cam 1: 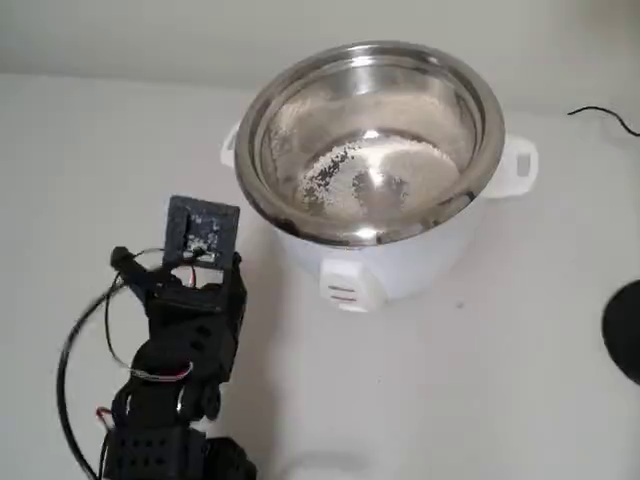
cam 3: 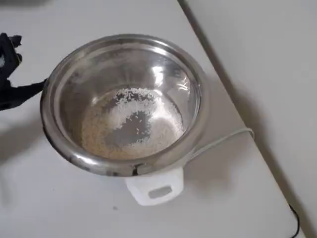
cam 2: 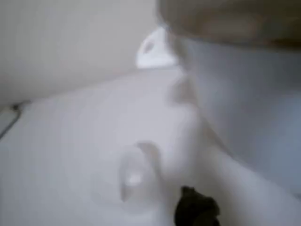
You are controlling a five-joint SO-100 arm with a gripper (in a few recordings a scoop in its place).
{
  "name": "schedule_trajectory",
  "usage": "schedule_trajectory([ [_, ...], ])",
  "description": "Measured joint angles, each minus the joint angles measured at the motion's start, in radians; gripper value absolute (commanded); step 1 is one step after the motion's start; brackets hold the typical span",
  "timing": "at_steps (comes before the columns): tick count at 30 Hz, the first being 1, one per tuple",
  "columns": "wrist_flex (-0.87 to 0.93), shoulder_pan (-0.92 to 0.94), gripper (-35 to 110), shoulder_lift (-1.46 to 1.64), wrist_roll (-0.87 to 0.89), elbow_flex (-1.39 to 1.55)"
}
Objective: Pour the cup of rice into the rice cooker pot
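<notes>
- My pincer (cam 1: 203, 232) is hovering left of the rice cooker pot (cam 1: 370, 140) in the fixed view; I cannot tell its state.
- The cup (cam 2: 136, 176) is lying blurred on the worktop (cam 2: 70, 155).
- The rice (cam 3: 131, 124) is sitting inside the pot.

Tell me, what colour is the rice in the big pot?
White small rice grains, clearest in the overhead view, inside the large shiny steel pot.
</notes>
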Motion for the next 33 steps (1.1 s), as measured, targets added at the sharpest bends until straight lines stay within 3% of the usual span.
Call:
schedule_trajectory([
  [15, 0.364, 0.311, 0, 0.067, 0.701, -0.196],
  [25, 0.621, 0.443, 0, 0.078, 0.877, -0.198],
  [33, 0.690, 0.483, 0, 0.083, 0.948, -0.051],
])
